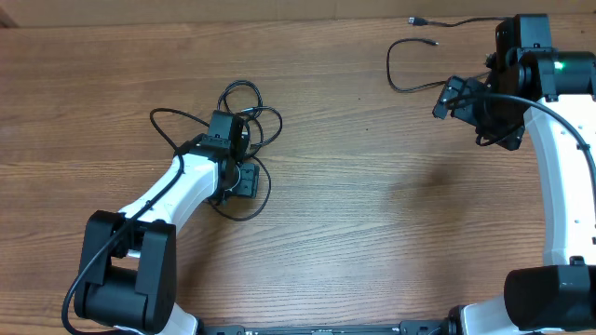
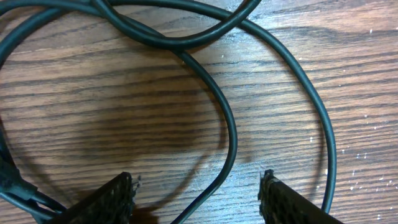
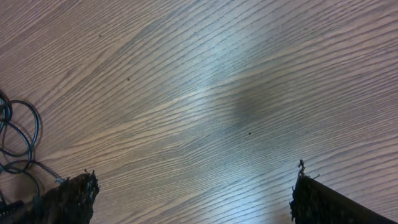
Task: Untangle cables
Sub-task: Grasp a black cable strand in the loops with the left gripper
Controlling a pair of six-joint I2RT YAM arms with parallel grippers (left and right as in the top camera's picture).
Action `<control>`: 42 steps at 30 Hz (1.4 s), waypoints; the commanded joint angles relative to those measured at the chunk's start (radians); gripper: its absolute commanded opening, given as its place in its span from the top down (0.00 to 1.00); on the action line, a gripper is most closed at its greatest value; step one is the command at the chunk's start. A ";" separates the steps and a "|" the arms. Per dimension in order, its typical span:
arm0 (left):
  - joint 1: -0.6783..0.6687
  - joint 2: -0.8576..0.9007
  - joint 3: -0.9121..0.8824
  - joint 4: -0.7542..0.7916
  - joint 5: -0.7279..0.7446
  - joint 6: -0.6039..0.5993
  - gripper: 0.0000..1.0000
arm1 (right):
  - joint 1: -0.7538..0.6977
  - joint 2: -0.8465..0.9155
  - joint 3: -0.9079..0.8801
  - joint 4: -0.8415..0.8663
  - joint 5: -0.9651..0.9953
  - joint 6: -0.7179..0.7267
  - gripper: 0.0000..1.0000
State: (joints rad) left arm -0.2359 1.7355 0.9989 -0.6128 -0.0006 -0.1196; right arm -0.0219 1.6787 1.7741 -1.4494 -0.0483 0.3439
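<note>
**Overhead.** The left arm [image 1: 177, 191] reaches from the near left corner to the tangle [image 1: 244, 100], a knot of thin black loops on the left half of the table [image 1: 372, 205]. The left gripper [image 1: 229, 130] sits right on top of the knot, with loops spilling out to its left, above it and below it. From here its fingers are hidden by its own body, so the gap cannot be read. The right arm [image 1: 563, 177] stands along the right edge, with the right gripper [image 1: 449, 98] pointing left. A loose cable [image 1: 393, 70] curls just beside it, toward the far edge. One plug end lies near the top and another strand runs off behind the arm. The two groups of cable are well apart. The table is brown wood grain and nothing of the room shows.

**Left wrist.** The left gripper [image 2: 198, 180] is low over the wood, jaws apart and clamped on nothing. Its two fingers [image 2: 115, 202] are cut off at the bottom edge. An inner strand [image 2: 231, 134] curves down between them, and an outer strand [image 2: 329, 155] passes just beside the right-hand finger. More strands cross at the top. Whether any finger touches cable cannot be told.

**Right wrist.** The right gripper [image 3: 194, 174] has its jaws wide apart over bare wood, holding nothing. Only the tips of its fingers [image 3: 74, 199] show. Some cable loops [image 3: 38, 127] lie at the left edge, partly cut off, and which cable they belong to is unclear.
</note>
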 commanded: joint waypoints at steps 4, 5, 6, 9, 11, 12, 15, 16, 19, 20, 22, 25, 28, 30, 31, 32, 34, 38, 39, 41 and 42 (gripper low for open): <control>-0.008 0.011 -0.015 0.000 -0.010 0.016 0.41 | -0.002 -0.016 0.000 0.005 -0.006 0.008 0.00; -0.008 0.011 -0.016 -0.001 -0.010 0.016 0.42 | -0.002 -0.016 0.000 0.005 -0.006 0.008 0.00; -0.008 0.011 -0.016 -0.001 -0.010 0.016 0.42 | -0.002 -0.016 0.000 0.005 -0.006 0.008 0.00; -0.008 0.011 -0.020 0.000 -0.011 0.016 0.42 | -0.002 -0.016 0.000 0.005 -0.006 0.008 0.00; -0.008 0.011 -0.029 0.006 -0.011 0.020 0.42 | -0.002 -0.016 0.000 0.005 -0.006 0.008 0.00; -0.007 0.011 -0.035 0.012 -0.011 0.020 0.42 | -0.002 -0.016 0.000 0.005 -0.006 0.008 0.00; -0.007 0.011 -0.064 0.051 -0.010 0.019 0.39 | -0.002 -0.016 0.000 0.005 -0.006 0.008 0.00; -0.007 0.011 -0.070 0.057 -0.011 0.020 0.38 | -0.002 -0.016 0.000 0.005 -0.006 0.008 0.00; -0.007 0.011 -0.076 0.061 -0.011 0.020 0.40 | -0.002 -0.016 0.000 0.005 -0.006 0.008 0.00; -0.007 0.011 -0.076 0.063 -0.011 0.020 0.41 | -0.002 -0.016 0.000 0.005 -0.006 0.008 0.00; -0.007 0.011 -0.076 0.064 -0.013 0.020 0.46 | -0.002 -0.016 0.000 0.005 -0.006 0.008 0.00; -0.007 0.011 -0.076 0.068 -0.045 0.019 0.58 | -0.002 -0.016 0.000 0.005 -0.006 0.008 0.00; -0.007 0.011 -0.075 0.073 -0.059 0.019 0.68 | -0.002 -0.016 0.000 0.005 -0.006 0.008 0.00; -0.006 0.011 -0.071 0.076 -0.059 0.019 0.74 | -0.002 -0.016 0.000 0.005 -0.006 0.008 0.00; -0.006 0.011 -0.066 0.074 -0.059 0.019 0.78 | -0.002 -0.016 0.000 0.005 -0.006 0.008 0.00; -0.006 0.011 -0.056 0.069 -0.059 0.019 0.82 | -0.002 -0.016 0.000 0.005 -0.006 0.008 0.00; -0.006 0.011 -0.028 0.045 -0.058 0.006 0.87 | -0.002 -0.016 0.000 0.005 -0.006 0.008 0.00; -0.006 0.009 0.067 -0.041 -0.043 -0.031 0.96 | -0.002 -0.016 0.000 0.005 -0.006 0.008 0.00; -0.006 0.008 0.102 -0.074 -0.031 -0.035 0.96 | -0.002 -0.016 0.000 0.005 -0.006 0.008 0.00; -0.006 0.007 0.178 -0.142 0.003 -0.038 0.96 | -0.002 -0.016 0.000 0.005 -0.006 0.008 0.00; -0.006 0.007 0.224 -0.179 0.023 -0.038 0.96 | -0.002 -0.016 0.000 0.005 -0.006 0.008 0.00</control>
State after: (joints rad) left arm -0.2359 1.7412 1.1084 -0.7551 -0.0280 -0.1337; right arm -0.0219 1.6787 1.7741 -1.4498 -0.0486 0.3443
